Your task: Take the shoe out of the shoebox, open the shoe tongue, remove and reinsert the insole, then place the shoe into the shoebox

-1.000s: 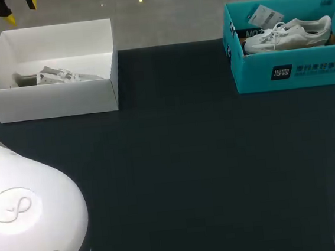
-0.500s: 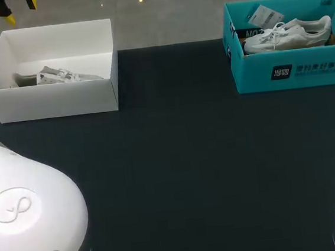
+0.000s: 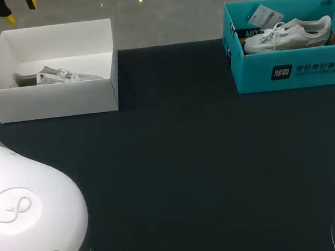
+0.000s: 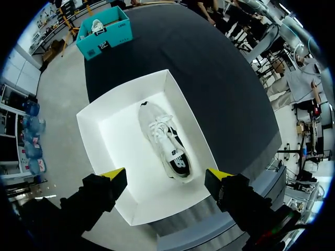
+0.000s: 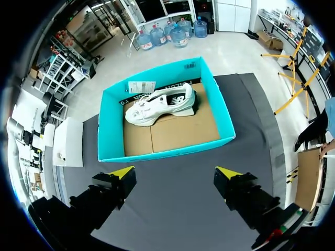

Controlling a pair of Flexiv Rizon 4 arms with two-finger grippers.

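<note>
Now holding the left hand (image 4: 166, 177) high above the white box (image 4: 99, 130), fingers spread wide and gripping nothing. Looking straight down between them onto a grey shoe (image 4: 163, 140) on the box floor, laces showing, dark lining at the opening, heel end toward the hand and toe pointing away. Touching neither box nor shoe.

Likewise poised with the right hand (image 5: 175, 172) over the dark surface (image 5: 172, 157), just short of the teal box (image 5: 167, 149), fingers wide apart and empty. Ahead of it, inside the teal box, facing a white shoe (image 5: 159, 107) on the brown cardboard floor, close to the wall farthest from the hand. Beside the toe end, against that same wall, a paper tag (image 5: 140, 87).

Seen from the head view, with both boxes along the surface's far edge: white on the left arm's side, teal on the right arm's side, well apart, each with its shoe inside.
</note>
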